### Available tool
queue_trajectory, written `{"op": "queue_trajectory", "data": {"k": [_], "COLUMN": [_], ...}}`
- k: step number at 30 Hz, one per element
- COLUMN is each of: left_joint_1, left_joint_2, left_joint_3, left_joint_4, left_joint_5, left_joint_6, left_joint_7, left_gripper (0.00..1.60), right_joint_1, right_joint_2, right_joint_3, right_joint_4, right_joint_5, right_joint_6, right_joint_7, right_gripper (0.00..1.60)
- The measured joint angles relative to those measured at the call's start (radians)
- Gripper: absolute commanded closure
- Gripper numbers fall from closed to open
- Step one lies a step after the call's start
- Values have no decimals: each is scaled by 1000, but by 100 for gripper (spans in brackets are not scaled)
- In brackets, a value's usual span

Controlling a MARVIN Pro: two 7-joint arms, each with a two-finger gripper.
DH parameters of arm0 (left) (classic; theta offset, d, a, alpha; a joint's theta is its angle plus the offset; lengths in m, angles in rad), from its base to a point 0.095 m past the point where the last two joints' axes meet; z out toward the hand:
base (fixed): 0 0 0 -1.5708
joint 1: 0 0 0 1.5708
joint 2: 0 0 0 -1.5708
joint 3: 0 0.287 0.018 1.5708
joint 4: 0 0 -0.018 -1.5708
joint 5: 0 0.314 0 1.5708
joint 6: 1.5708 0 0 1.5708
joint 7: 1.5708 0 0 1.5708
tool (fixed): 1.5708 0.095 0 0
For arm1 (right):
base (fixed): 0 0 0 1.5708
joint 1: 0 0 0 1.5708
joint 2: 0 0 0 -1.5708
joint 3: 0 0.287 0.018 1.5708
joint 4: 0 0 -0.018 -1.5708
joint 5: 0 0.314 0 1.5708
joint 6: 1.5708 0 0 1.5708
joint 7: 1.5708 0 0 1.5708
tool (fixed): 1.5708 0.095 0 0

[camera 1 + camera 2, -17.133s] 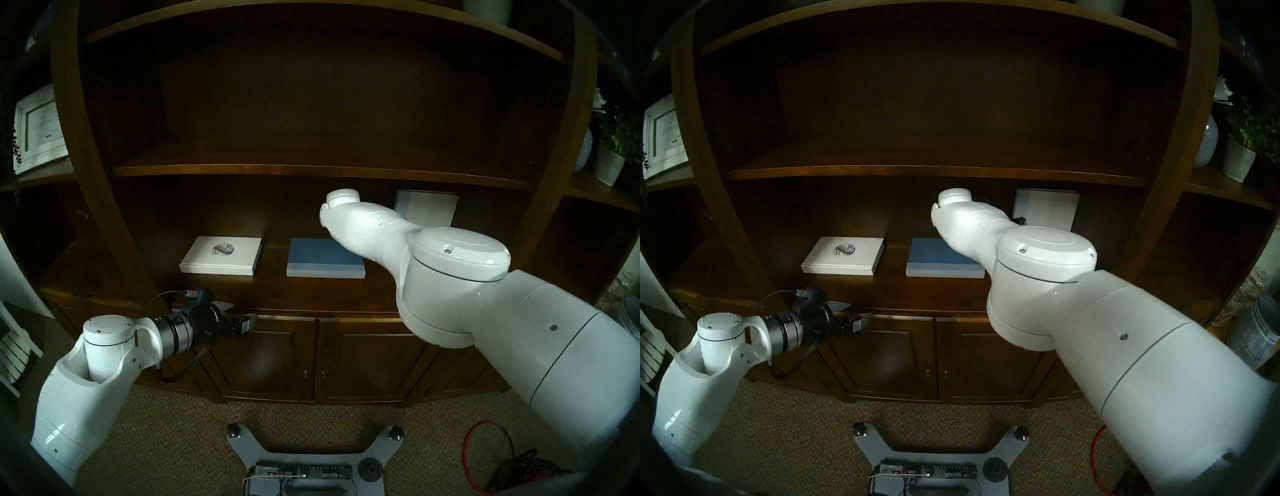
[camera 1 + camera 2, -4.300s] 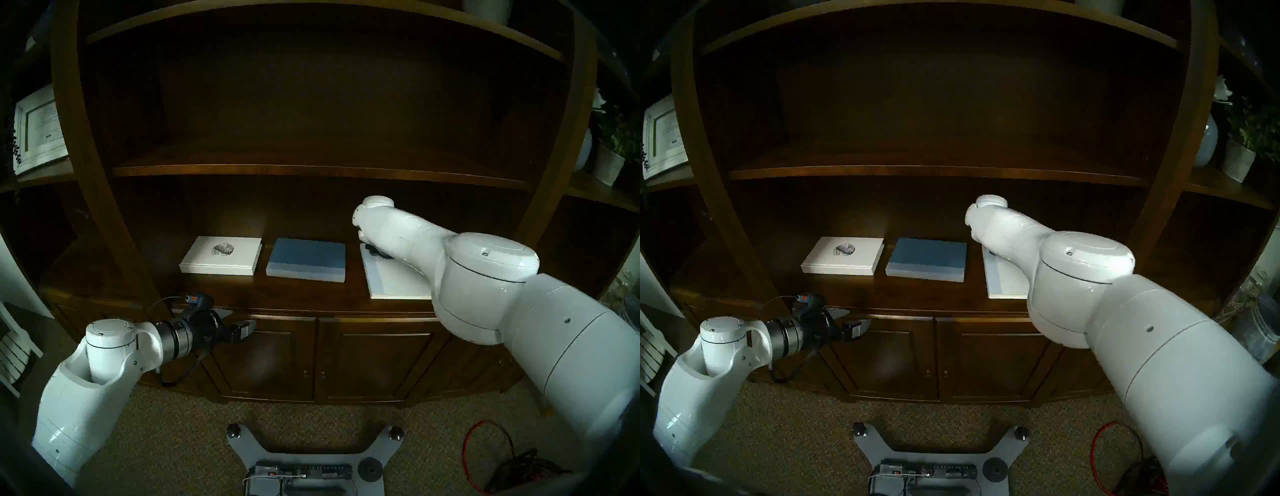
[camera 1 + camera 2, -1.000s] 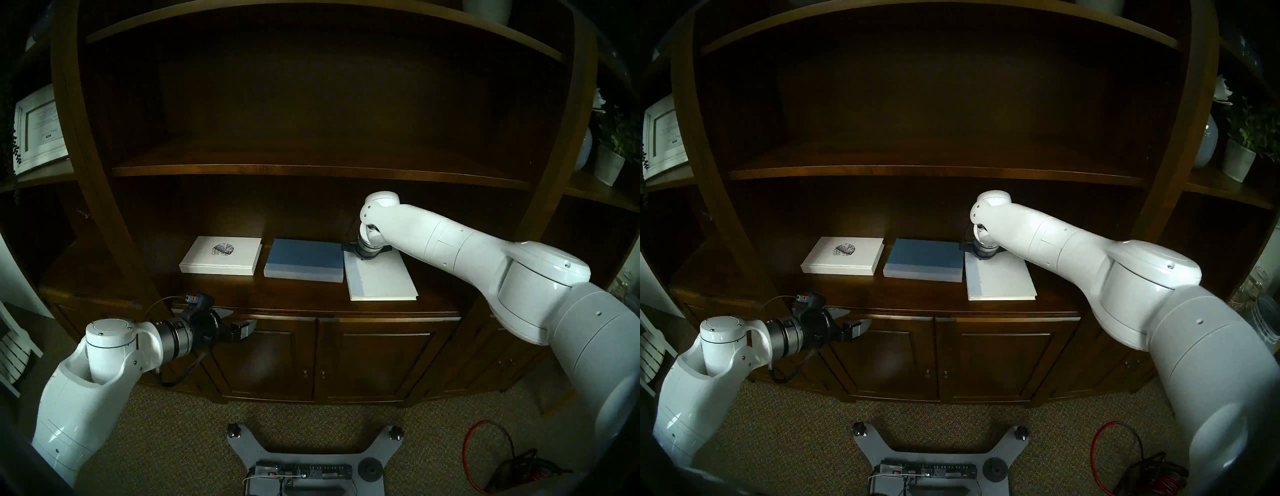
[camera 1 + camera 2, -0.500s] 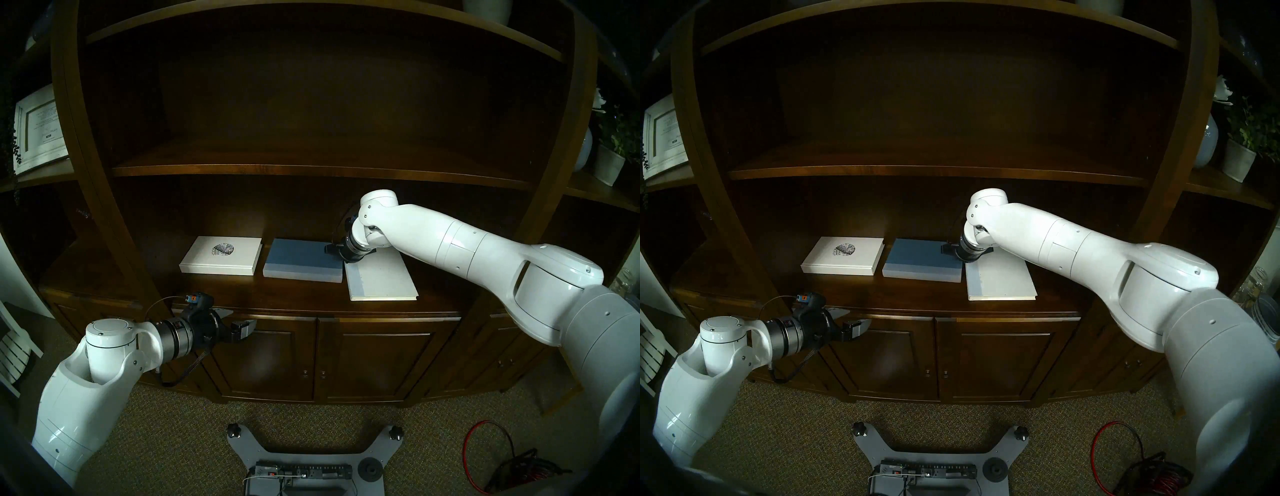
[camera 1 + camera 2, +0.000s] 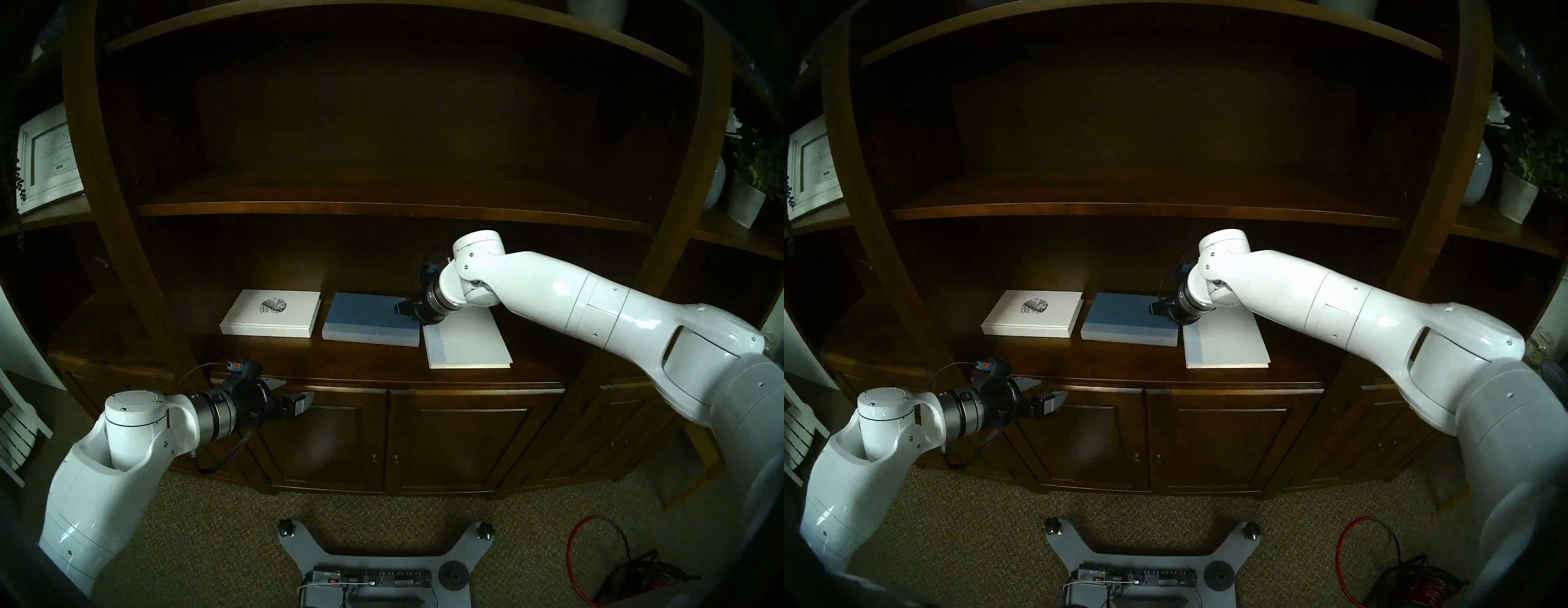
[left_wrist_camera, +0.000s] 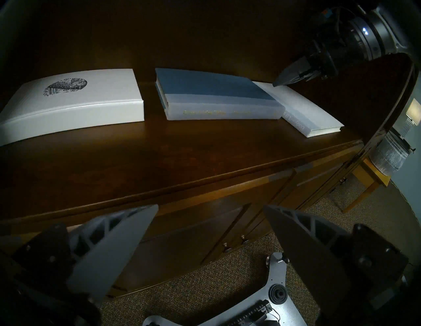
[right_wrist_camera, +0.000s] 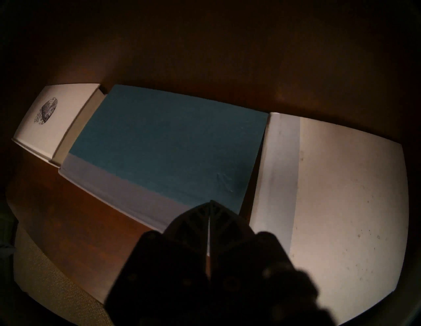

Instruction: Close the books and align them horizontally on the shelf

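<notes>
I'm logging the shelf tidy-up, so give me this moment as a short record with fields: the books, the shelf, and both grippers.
books: three, all closed and flat
left book: white with round emblem
middle book: blue
right book: plain white, turned the other way, front edge nearer the shelf's lip
shelf: dark wood ledge above cabinet doors
right gripper: shut, empty, above the blue book's right end
left gripper: open, empty, in front of the shelf

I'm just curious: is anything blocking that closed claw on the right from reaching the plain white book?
Nothing visible does. The right gripper hangs shut over the blue book, right beside the plain white book; only air lies between.
</notes>
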Motion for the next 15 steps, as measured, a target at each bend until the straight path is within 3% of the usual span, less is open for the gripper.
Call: {"op": "queue_trajectory", "data": {"k": [15], "left_joint_1": [-1], "left_joint_2": [0], "left_joint_3": [-1], "left_joint_4": [-5], "left_joint_5": [0], "left_joint_6": [0], "left_joint_7": [0], "left_gripper": [0], "right_joint_1": [-41], "right_joint_2": [172], "right_joint_3": [-1], "right_joint_4": [-238], "right_joint_5": [0], "right_joint_6": [7], "right_joint_7": [57], "right_gripper": [160]}}
